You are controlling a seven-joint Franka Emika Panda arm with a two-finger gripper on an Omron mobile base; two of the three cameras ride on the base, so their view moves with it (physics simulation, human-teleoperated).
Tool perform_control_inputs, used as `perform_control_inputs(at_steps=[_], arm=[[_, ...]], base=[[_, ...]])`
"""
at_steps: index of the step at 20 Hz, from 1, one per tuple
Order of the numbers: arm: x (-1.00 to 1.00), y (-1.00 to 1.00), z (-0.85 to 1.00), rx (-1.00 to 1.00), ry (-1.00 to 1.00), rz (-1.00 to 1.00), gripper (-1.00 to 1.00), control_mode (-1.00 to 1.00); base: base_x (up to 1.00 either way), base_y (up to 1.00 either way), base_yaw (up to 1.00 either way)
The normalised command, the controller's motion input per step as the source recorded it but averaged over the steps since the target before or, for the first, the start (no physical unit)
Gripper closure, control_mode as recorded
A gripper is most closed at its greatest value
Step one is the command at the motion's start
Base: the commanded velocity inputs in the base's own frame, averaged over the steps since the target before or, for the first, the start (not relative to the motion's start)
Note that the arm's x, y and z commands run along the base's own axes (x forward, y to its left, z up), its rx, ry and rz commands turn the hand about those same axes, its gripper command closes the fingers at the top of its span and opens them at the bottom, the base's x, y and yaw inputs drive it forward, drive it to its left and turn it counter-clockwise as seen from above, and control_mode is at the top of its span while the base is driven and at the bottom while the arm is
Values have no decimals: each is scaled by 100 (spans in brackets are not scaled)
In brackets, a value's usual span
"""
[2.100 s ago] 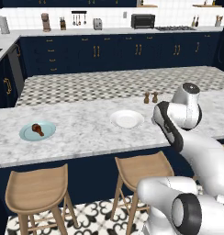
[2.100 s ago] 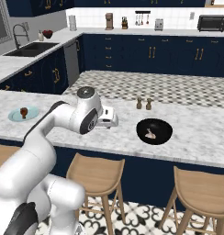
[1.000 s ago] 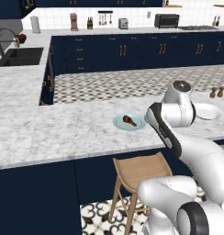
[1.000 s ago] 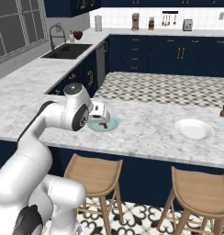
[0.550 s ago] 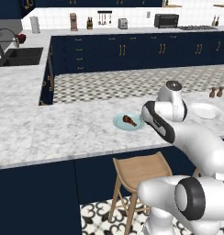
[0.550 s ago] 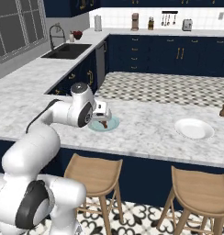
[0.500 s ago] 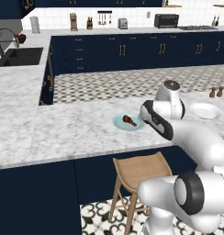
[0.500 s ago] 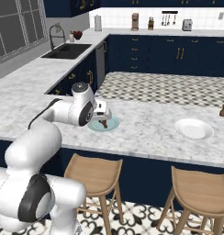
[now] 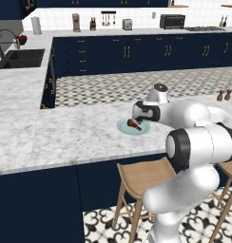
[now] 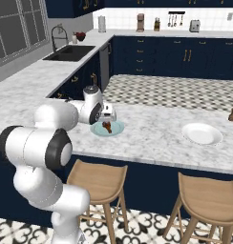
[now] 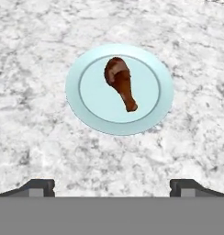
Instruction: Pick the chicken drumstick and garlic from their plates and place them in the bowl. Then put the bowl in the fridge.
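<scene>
Navy cabinets (image 9: pixel 113 52), marble counter (image 9: pixel 51 137)

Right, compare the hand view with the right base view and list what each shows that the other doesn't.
Hand view alone: the two dark fingertips of the open end effector, set wide apart, and the chicken drumstick's thin bone end pointing toward them.

Right base view alone: the empty white plate further along the counter, the sink, two wooden stools, and the white arm.

Both: the drumstick lying on the light blue plate, on the marble counter.
</scene>
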Motion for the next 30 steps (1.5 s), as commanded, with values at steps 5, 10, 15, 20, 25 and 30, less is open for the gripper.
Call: perform_control_inputs(at_steps=[5,10,15,20,25,30], arm=[[71,0,-60,0,0,3,-100,-100],[62,0,-35,0,6,0,-100,-100],[44,0,-31,0,0,1,-100,-100],[38,0,-29,0,0,1,-100,-100],[26,-3,-32,0,0,3,-100,-100],[22,-15,-29,0,0,5,-100,-100]], base=[[0,0,0],[0,0,0],[0,0,0],[0,0,0],[0,0,0],[0,0,0]])
